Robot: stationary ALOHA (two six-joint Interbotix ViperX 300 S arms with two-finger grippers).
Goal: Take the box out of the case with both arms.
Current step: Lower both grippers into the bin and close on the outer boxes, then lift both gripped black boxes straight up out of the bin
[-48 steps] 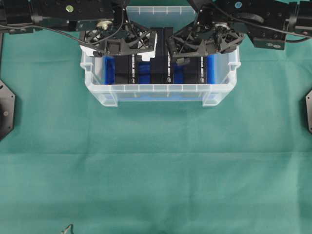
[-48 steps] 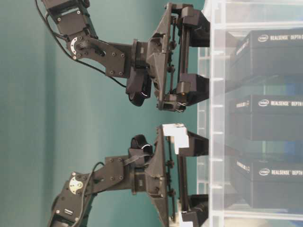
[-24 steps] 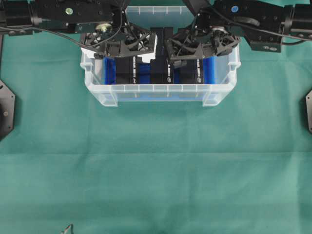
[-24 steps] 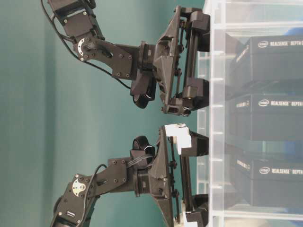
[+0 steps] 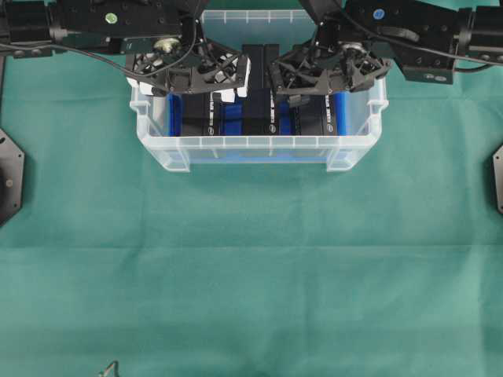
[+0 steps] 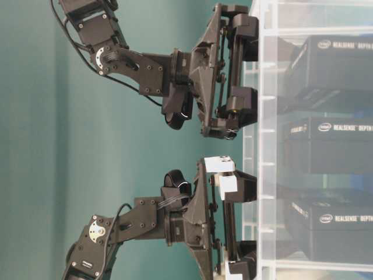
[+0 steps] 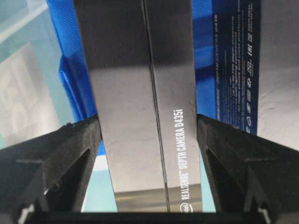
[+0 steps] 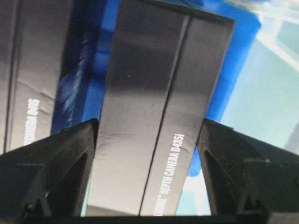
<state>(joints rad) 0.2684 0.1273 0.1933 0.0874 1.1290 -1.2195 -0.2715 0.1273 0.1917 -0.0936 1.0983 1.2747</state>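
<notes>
The clear case (image 5: 251, 143) with a blue liner (image 5: 177, 110) holds three black boxes standing on edge. My left gripper (image 5: 192, 82), the one with white pads, straddles the left box (image 5: 196, 119). In the left wrist view its fingers (image 7: 79, 140) press both sides of that box (image 7: 140, 93). My right gripper (image 5: 314, 78) straddles the right box (image 5: 314, 119), and its fingers (image 8: 219, 144) touch both faces of that box (image 8: 149, 107). From table level, the left gripper (image 6: 242, 221) and right gripper (image 6: 243, 69) both reach over the case wall (image 6: 262, 146).
The middle box (image 5: 258, 86) stands between the two held ones, close to both grippers. Green cloth (image 5: 251, 267) covers the table in front of the case. Black mounts sit at the left edge (image 5: 11, 177) and the right edge (image 5: 497, 177).
Both grippers have narrowed from wide open until their fingers meet the outer boxes. The two outer boxes have shifted slightly inside the case.
</notes>
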